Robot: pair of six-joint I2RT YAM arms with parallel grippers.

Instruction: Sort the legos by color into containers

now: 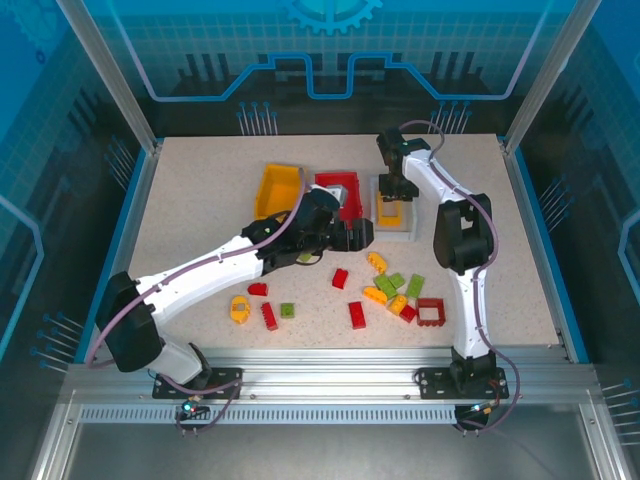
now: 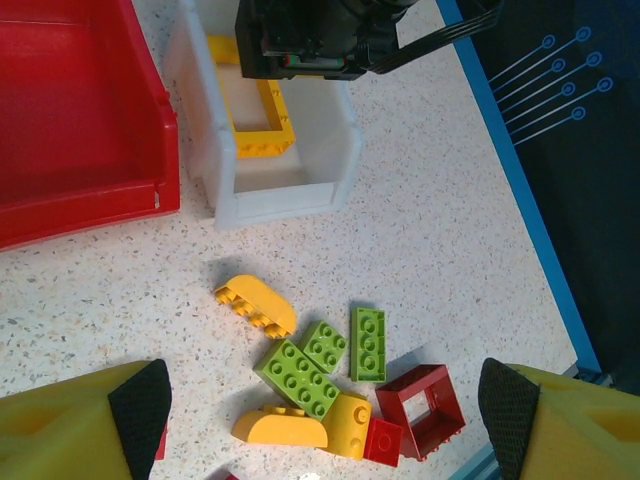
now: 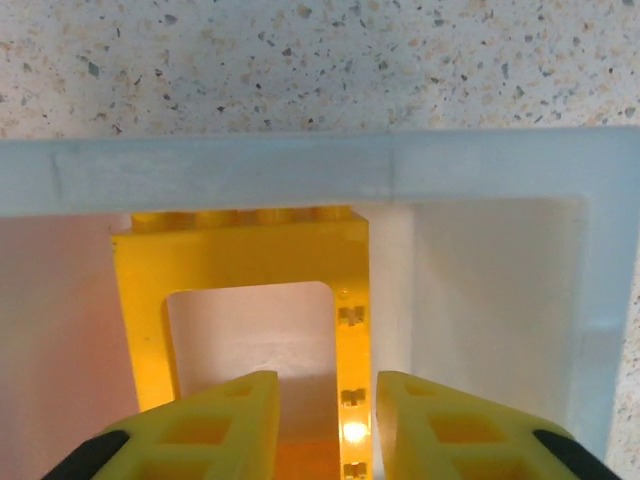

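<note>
The legos [image 1: 357, 314] mostly lie loose on the counter [image 1: 200, 240], with red, green and yellow ones mixed up near the front. One yellow frame lego [image 3: 240, 255] is down inside the white bin [image 3: 500, 170]. The right pincer [image 3: 328, 420] hangs just over it, with one side of the frame between its two fingers [image 3: 200, 430]. The fingers sit very close to that side, but I cannot tell if they are pinching it or have let go. So this step looks like dropping off the yellow frame.

The left pincer [image 2: 325, 405] is wide open and holds nothing. It hovers by the front edge of the red bin, not far from a little heap with green, yellow and red pieces, next to a red frame lego [image 2: 420, 408]. The red bin [image 2: 70, 120] stands just beside the white bin, and the part I can see is empty. The yellow bin [image 1: 278, 188] is on the far side of the red one.

Next, I think the right pincer has to open enough and go straight up, so it does not bump the bin wall or drag the frame out. The left pincer has to pick one lego and come down on it. The pieces in the heap touch, so it could grab two. The long green lego [image 2: 367, 343] at the edge looks easiest
</note>
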